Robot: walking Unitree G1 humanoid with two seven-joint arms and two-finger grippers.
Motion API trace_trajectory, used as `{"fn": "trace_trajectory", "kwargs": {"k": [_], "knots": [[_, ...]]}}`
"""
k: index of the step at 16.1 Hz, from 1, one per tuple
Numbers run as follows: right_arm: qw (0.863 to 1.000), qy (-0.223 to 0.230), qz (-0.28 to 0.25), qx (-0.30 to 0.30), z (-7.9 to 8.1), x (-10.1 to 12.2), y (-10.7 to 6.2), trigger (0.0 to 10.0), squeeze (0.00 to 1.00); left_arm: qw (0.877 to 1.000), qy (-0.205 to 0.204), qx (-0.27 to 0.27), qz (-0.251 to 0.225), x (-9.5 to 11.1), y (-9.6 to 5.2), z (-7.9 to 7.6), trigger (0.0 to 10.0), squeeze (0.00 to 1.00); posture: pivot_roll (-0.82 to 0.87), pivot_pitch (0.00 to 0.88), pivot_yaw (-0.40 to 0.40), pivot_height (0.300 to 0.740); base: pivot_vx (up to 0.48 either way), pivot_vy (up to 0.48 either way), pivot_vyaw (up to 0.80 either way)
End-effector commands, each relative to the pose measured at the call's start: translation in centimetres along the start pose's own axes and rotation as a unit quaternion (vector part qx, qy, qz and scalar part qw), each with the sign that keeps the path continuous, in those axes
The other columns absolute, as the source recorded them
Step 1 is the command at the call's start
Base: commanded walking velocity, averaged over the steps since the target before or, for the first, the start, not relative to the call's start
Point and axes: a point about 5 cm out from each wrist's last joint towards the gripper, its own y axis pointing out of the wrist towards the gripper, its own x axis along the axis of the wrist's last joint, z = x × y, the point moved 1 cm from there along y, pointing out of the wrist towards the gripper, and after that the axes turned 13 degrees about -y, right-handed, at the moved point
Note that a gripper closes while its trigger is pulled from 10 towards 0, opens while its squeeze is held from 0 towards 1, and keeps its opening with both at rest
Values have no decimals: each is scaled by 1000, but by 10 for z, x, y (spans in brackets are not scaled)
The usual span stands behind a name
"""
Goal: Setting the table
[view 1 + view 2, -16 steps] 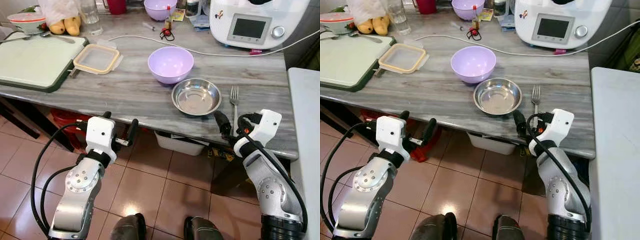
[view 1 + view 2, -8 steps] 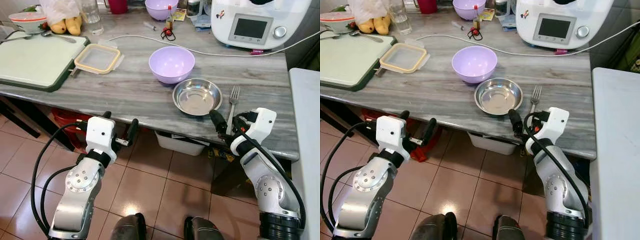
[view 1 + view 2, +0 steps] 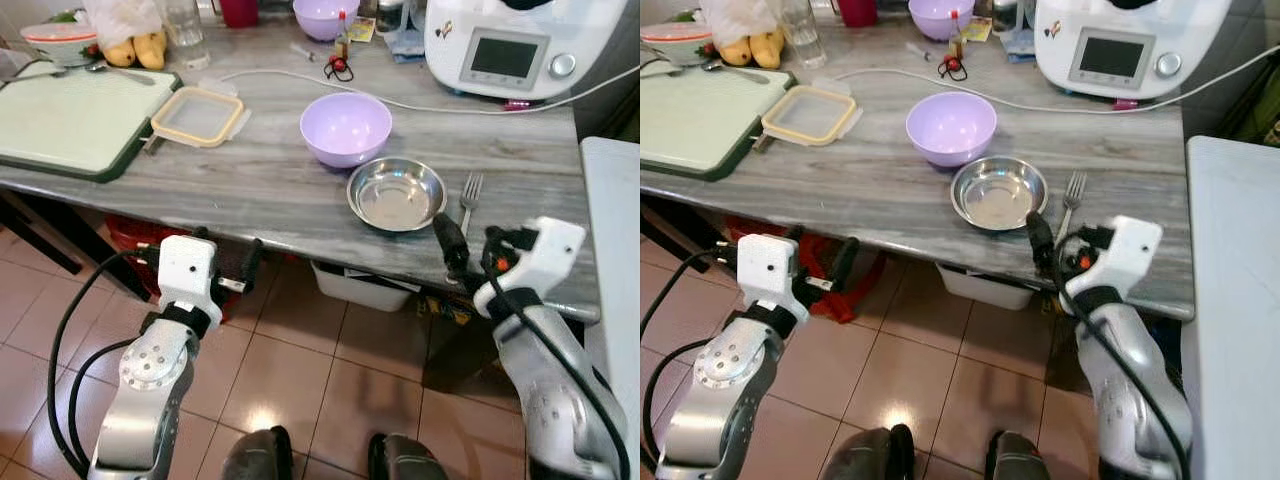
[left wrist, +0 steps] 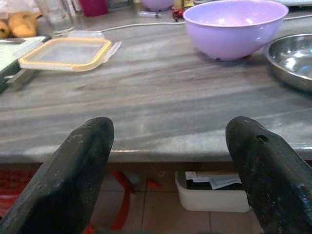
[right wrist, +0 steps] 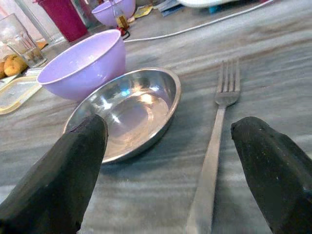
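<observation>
Right gripper [image 5: 170, 161] has its two black fingers [image 5: 58, 180] spread wide with nothing between them, hovering at the near edge of the grey wood-grain table [image 3: 270, 180]. From the wrist view the fork [image 5: 214, 141] and the steel bowl [image 5: 126, 109] both sit in the gap ahead of it – the bowl toward one finger, the fork toward the other, neither touched.

Left gripper [image 4: 170, 161] is spread too, holding nothing, low at the table's near edge, well apart from the right one, roughly at 9 o'clock from it in the head view.

Out on the table: the steel bowl [image 3: 396, 194] lies close to the near edge, and the fork [image 3: 468, 200] is just beside it at 3 o'clock, tines pointing away from the robot. The purple bowl [image 3: 345, 128] sits at about 11 o'clock from the steel one, just beside it. Further at 9 o'clock is a container lid [image 3: 196, 116] with a yellow rim, then a green-edged cutting board [image 3: 70, 120]. At 1 o'clock from the steel bowl – a white kitchen appliance [image 3: 520, 45] with a screen, its white cable [image 3: 300, 78] running across the table behind the purple bowl.
</observation>
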Motion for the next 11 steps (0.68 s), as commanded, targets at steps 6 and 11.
{"fn": "trace_trajectory", "kwargs": {"k": [6,11], "knots": [[999,-27,-6,-28,3,2,-4,10000,0,1000,-6,9,4,-1,-3,1,10000,0,8,133,70,740,-42,0,-236],[999,-44,-13,-26,2,5,0,10000,0,1000,-17,20,9,-8,-4,-1,10000,0,-8,104,61,740,-268,0,-780]]}}
